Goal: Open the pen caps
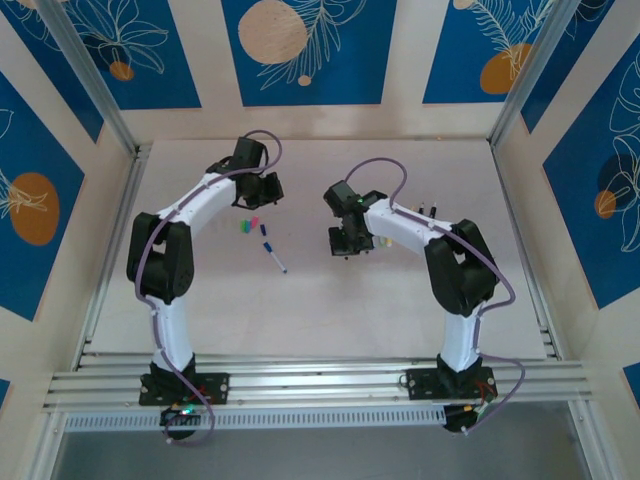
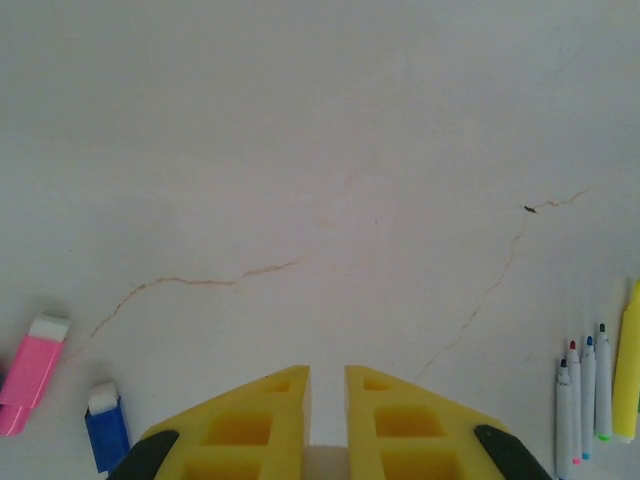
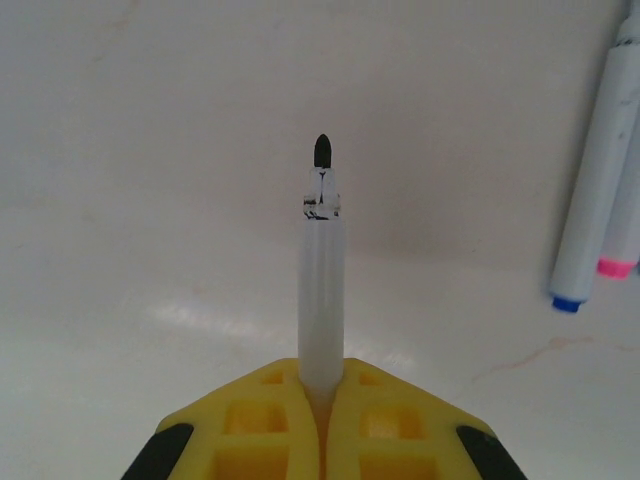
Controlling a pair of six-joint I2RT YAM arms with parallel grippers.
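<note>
Your right claw is clamped on a white pen. Its bare black tip points toward the top of the frame, cap off. Your left claw is nearly closed, a slim gap between its fingers, gripping nothing. In the left wrist view a pink cap and a blue cap lie on the desk at lower left, with uncapped pens at lower right.

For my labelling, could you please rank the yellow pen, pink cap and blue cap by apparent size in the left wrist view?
1. yellow pen, longest though cropped
2. pink cap
3. blue cap
</note>
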